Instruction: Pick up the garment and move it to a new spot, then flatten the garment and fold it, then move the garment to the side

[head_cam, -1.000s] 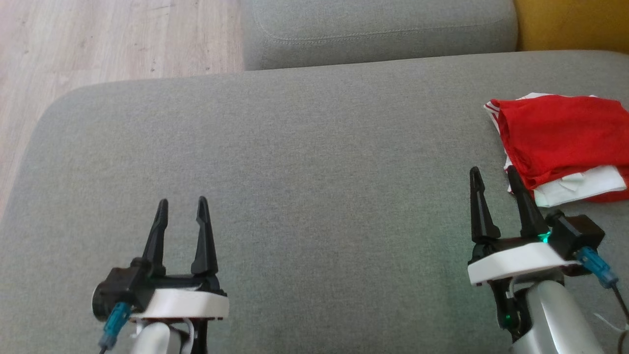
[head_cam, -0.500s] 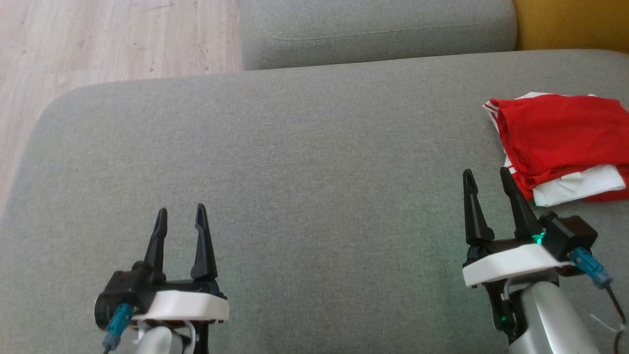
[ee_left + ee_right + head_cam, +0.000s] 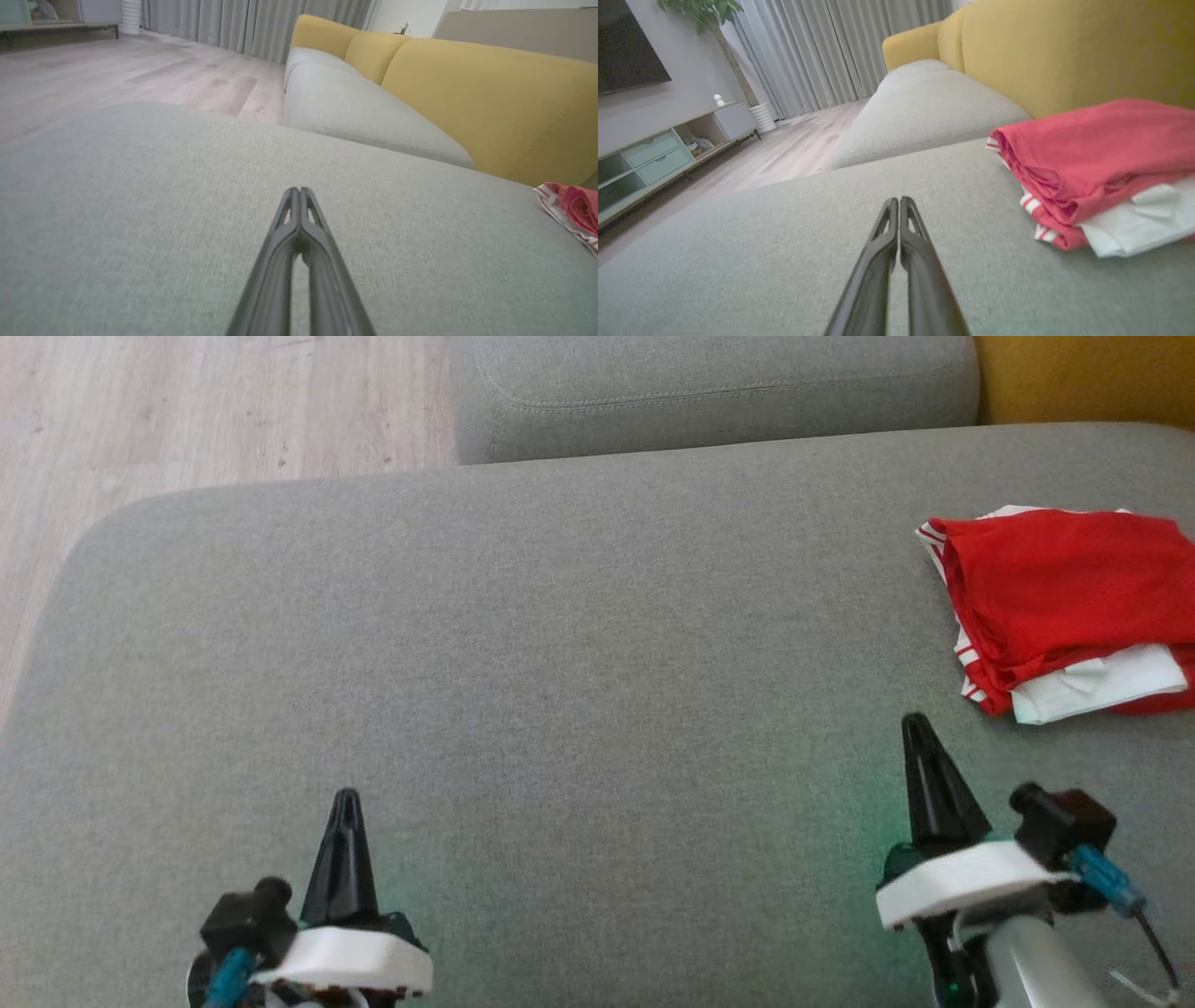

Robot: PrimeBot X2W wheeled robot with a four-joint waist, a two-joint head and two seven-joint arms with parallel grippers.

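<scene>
Your left gripper [image 3: 346,798] is pinched fully together and has nothing in it. It sits low at the left of the head view, over the bare grey cushion [image 3: 560,663], tip pointing up the view. The left wrist view confirms it: the two fingers [image 3: 275,261] meet at the tips, with only cushion fabric past them.

Your right gripper [image 3: 917,723] is the same: jaws pressed together, empty. It's at the lower right of the head view, over the cushion. It is near the garment [image 3: 1055,588] but apart from it, and a strip of grey shows between the tip and the cloth's near edge.

The garment is folded into a compact stack at the right end of the cushion, partly cut off by the head view's right edge. There is a red layer on top, a white layer poking out at the near side, and red-and-white striped trim along the left edge. In the right wrist view it lies right of the fingers and ahead of them, flat on the cushion, with the yellow backrest [image 3: 1064,51] behind it.

You also get a second cushion [image 3: 709,392] beyond the first and wood floor [image 3: 187,411] at the upper left. The right wrist view adds curtains [image 3: 831,51], a plant [image 3: 700,9], a low cabinet [image 3: 658,149] and a dark screen [image 3: 626,46] on the wall.

You can't tell from these views whether either gripper touches the cushion.
</scene>
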